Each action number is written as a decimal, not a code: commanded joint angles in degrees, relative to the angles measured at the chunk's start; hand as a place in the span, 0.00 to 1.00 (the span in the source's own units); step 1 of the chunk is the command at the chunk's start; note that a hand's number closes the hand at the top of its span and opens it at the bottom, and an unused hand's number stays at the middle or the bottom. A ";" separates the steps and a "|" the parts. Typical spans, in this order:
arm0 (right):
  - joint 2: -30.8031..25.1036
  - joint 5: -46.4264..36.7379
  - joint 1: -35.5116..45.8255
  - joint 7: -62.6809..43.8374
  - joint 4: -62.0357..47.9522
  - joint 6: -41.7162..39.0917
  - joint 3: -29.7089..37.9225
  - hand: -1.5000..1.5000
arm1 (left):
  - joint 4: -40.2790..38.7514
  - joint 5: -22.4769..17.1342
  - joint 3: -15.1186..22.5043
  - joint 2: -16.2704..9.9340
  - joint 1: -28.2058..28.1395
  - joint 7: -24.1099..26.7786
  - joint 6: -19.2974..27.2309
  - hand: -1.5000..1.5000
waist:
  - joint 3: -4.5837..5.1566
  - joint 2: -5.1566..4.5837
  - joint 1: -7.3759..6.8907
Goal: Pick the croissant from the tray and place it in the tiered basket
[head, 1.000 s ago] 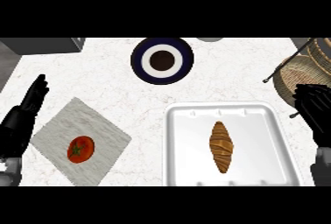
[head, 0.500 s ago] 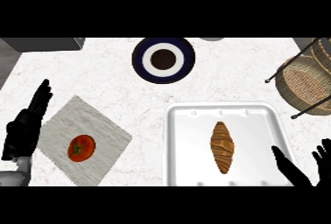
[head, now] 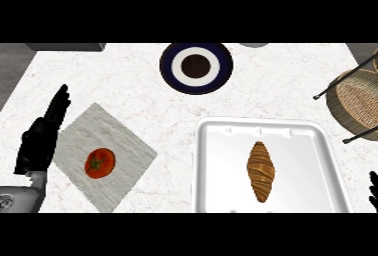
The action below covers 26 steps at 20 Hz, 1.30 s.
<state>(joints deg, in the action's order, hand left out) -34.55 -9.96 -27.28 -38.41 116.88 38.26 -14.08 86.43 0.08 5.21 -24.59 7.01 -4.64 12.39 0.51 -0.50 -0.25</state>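
A brown croissant [head: 260, 171] lies lengthwise in the middle of the white tray [head: 214, 165] at the lower right of the counter. The wicker tiered basket [head: 357, 99] stands at the right edge, partly cut off. My left hand [head: 43, 136] stays open at the far left with its fingers pointing up, beside a grey board. Only the fingertips of my right hand [head: 373, 189] show at the lower right edge, to the right of the tray and apart from the croissant. Neither hand holds anything.
A red tomato [head: 100, 163] rests on the grey cutting board [head: 111, 140] at the lower left. A dark blue and white plate [head: 196, 66] with a brown centre sits at the back middle. White marbled counter lies between board and tray.
My right hand has dropped from beside the basket down to the lower right edge, now almost out of view. The left hand has shifted slightly. The croissant has not moved.
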 commanded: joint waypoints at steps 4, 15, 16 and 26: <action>-5.86 -8.45 11.91 -31.91 8.07 -7.39 -2.04 0.00 | -1.82 1.02 0.96 2.09 0.97 2.07 -0.18 0.50 | -0.22 0.04 -1.48; -1.01 -4.55 26.60 -46.70 -0.50 -17.64 -5.35 0.00 | -2.83 0.34 -0.84 0.61 2.66 -0.12 -2.78 0.50 | -0.32 0.28 -1.52; -2.12 -2.65 27.18 -46.73 -1.35 -19.30 -3.52 0.00 | -3.63 2.26 0.04 2.25 2.97 0.61 -0.40 0.50 | -0.30 0.23 -1.11; 4.93 -7.70 29.98 -46.82 -6.70 -20.78 -8.36 0.00 | -6.64 2.93 -1.04 3.67 4.58 0.81 -0.24 0.50 | -0.33 0.41 0.23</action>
<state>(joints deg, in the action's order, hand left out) -31.43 -16.33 0.39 -71.65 110.31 19.93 -22.02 81.45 2.60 4.66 -21.40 10.16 -3.54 11.95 0.17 -0.13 -0.56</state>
